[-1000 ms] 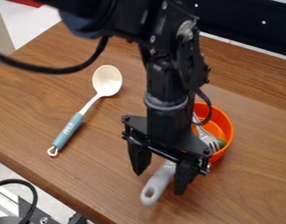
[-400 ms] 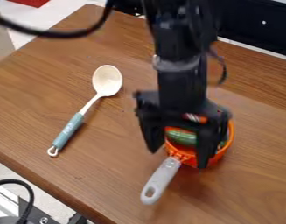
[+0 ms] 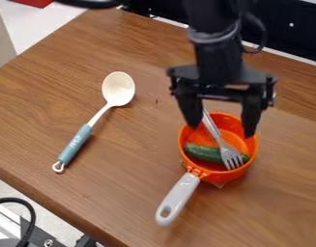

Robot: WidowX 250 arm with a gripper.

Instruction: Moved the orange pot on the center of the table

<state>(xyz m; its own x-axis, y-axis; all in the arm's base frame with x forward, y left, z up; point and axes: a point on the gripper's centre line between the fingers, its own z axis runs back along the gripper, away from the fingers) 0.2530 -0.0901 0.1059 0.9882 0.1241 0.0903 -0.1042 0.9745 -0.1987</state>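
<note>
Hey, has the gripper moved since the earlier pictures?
Yes. Against the orange pot, which hasn't shifted, the gripper has gone up and rightward in the picture, from around the gray handle to over the pan part.

The black robot arm [image 3: 218, 53] is cut off by the top edge, as is a red object [image 3: 36, 2]. The black gripper [image 3: 221, 131] hides parts of the orange plastic pot's [image 3: 215, 175] rim. The silver metal fork [image 3: 219, 140] covers some of the green cucumber [image 3: 202, 152]. Print on the teal spoon handle [image 3: 75, 144] is too small to read.
</note>
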